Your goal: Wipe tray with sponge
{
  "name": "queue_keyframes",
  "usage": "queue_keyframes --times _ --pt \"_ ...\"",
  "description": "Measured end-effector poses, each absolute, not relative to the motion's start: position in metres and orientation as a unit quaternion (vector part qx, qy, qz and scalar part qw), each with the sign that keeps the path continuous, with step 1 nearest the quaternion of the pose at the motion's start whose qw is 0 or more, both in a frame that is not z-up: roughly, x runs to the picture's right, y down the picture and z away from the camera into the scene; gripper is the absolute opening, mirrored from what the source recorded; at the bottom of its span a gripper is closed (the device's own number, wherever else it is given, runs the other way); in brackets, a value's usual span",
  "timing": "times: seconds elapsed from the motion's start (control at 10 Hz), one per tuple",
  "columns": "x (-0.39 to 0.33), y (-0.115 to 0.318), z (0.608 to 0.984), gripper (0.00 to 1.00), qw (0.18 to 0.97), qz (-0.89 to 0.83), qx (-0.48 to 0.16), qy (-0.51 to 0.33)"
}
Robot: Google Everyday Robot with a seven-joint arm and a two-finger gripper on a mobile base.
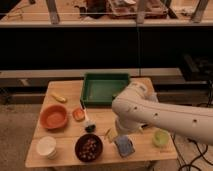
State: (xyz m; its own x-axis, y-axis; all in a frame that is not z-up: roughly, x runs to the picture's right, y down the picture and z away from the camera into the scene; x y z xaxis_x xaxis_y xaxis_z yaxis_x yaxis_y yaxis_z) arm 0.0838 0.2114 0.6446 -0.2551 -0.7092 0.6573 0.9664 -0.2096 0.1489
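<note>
The dark green tray [101, 88] sits at the back middle of the wooden table [65, 135], with a small green item near its front right corner. The slate-blue sponge [124, 146] lies free on the table near the front edge, right of centre. My white arm [150, 112] reaches in from the right and bulks over the right half of the table, just above and behind the sponge. The gripper is only partly hidden behind the arm's own body, somewhere over the table's right-centre. Nothing shows as held.
An orange bowl [53, 116] stands at the left, a white cup [46, 146] at the front left, and a dark bowl of brown bits [89, 148] beside the sponge. A green cup [160, 137] is at the front right. A yellow item [59, 97], an orange piece [78, 114] and a small brush [87, 120] lie mid-left.
</note>
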Motion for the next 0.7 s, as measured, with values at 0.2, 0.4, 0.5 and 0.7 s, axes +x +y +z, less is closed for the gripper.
queue_keyframes --times 0.2,0.4,0.5,0.7 --pt "0.082 0.233 0.666 0.8 0.534 -0.739 -0.256 -0.321" --pt "0.082 0.238 0.672 0.8 0.525 -0.738 -0.268 -0.33" --pt "0.082 0.238 0.674 0.8 0.527 -0.736 -0.274 -0.325" --pt "0.087 0.238 0.678 0.8 0.535 -0.73 -0.28 -0.32"
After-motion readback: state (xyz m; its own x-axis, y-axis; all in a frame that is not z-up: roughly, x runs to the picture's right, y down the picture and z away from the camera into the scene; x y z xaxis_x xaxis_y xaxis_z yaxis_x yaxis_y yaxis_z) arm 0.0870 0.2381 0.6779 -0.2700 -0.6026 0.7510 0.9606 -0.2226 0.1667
